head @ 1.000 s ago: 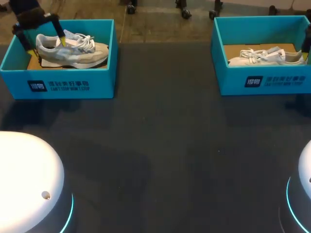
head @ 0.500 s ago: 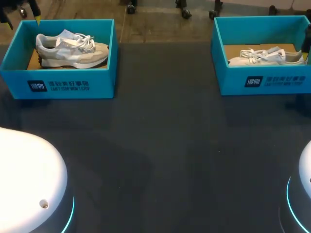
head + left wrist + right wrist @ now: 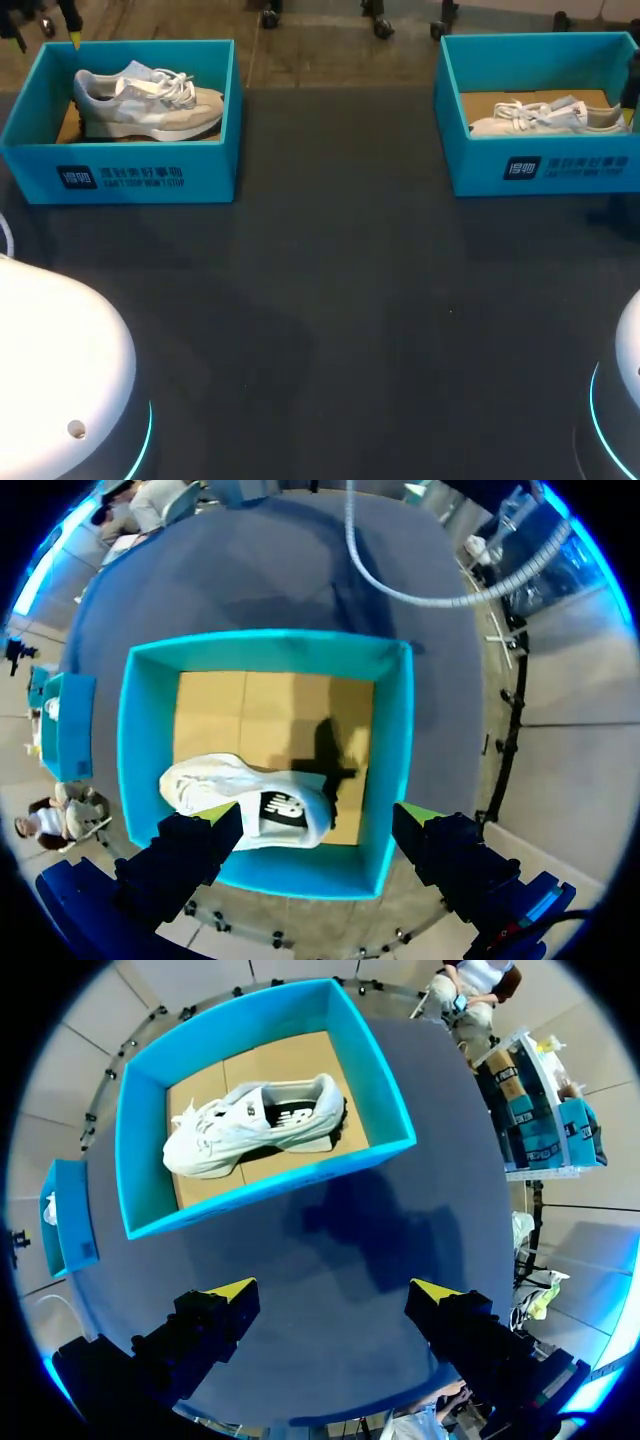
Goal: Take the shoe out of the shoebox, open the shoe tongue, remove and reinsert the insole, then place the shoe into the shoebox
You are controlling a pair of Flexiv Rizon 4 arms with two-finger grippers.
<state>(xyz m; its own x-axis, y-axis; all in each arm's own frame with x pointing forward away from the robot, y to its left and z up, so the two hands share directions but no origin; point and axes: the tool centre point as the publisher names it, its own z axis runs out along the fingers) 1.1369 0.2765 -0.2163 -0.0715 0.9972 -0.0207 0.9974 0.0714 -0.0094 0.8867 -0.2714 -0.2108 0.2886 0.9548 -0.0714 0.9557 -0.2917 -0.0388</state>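
Head view: a grey shoe (image 3: 145, 102) lies in the left shoebox (image 3: 210, 185) on the bench (image 3: 340, 300), a white shoe (image 3: 545, 117) in the right shoebox (image 3: 470, 172). Left wrist view: the left tool (image 3: 318, 815) hangs released above the left shoebox. Right wrist view: the right tool (image 3: 333, 1290) is released over the bench.

Robot lab (dark test table (image 3: 340, 300))

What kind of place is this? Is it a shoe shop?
Likely a robot lab, not a shop: a left claw and right claw hang by two blue boxes on a dark table, one shoe in each.
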